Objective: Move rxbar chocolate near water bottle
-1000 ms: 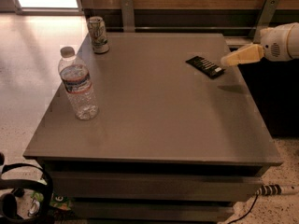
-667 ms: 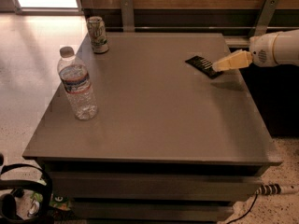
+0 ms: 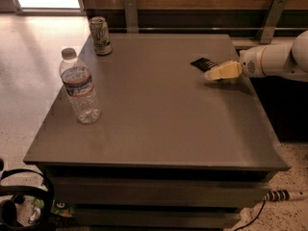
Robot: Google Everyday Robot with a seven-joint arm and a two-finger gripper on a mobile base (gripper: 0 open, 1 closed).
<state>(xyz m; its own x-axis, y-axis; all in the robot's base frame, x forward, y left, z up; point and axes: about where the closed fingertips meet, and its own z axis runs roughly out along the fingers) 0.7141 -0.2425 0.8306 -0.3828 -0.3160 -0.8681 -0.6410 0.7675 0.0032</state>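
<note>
Since the gripper (image 3: 211, 74) has come down and slid in toward the small flat black-wrapped rxbar chocolate (image 3: 202, 63) over the last second, its pale yellow tip now lies over the bar's near end, where a moment ago it hung off to the side and higher. The bar itself has not shifted. It lies flat on the grey square table (image 3: 159, 129), well apart from the clear plastic water bottle (image 3: 79, 88), across the tabletop from it and a little farther back. My reading is that the reach is nearly over and the grasp is about to be made, so the carry toward the bottle has not begun. Whether the gripper is released or clenched, I cannot tell from this angle. The white arm (image 3: 274, 59) comes in from the side of the table opposite the bottle.

The water bottle stands upright with its grey-white cap on. Through the clear wall I cannot judge how much water it holds. Behind the bottle, near the back corner, stands a pale green-marked soda can (image 3: 100, 35), also upright. Its top is too small to show whether it is opened or what is inside.
</note>
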